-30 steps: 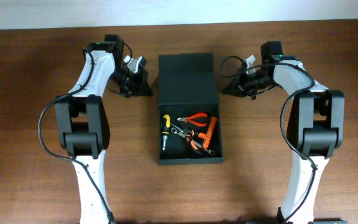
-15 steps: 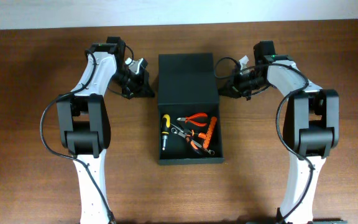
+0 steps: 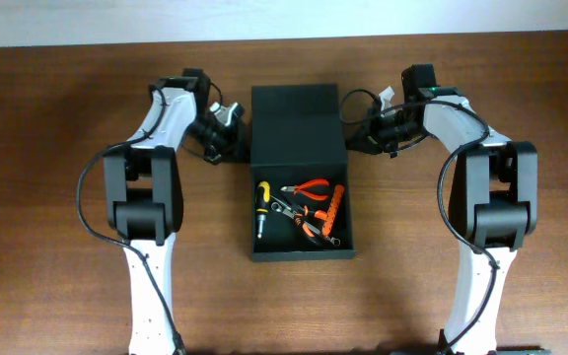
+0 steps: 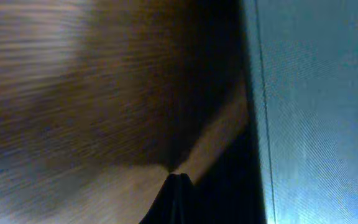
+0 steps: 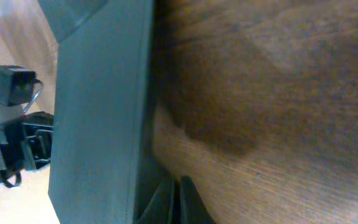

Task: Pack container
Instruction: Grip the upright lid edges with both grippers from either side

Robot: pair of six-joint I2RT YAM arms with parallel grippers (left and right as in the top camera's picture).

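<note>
- Overhead: the container (image 3: 300, 248) lies mid-table (image 3: 47, 118), long axis running 12 to 6 o'clock. Its lid (image 3: 299, 123), folded open, forms the 12 o'clock half; the 6 o'clock half is open.
- In the open half lie a yellow-and-black screwdriver (image 3: 261, 205) at 9 o'clock, orange pliers (image 3: 310, 186) toward 12, and more orange-handled tools (image 3: 335, 212) toward 3 that overlap and are too small to name.
- The left gripper (image 3: 237, 147) sits at 9 o'clock of the lid, just beside its wall. The right gripper (image 3: 350, 138) sits at 3 o'clock, likewise close. Both read as dark lumps here, so whether they touch the container cannot be told.
- Left wrist: heavily blurred. The fingertips (image 4: 176, 185) meet in one point at 6 o'clock, closed on nothing, above the wood. The container's wall (image 4: 316, 93) fills the 3 o'clock side, cut off by the frame.
- Right wrist: the fingertips (image 5: 180, 194) are pressed together at 6 o'clock, empty, partly cropped. The container (image 5: 101, 112) runs down the 9 o'clock side, and part of the left arm (image 5: 11, 146) shows beyond it.
</note>
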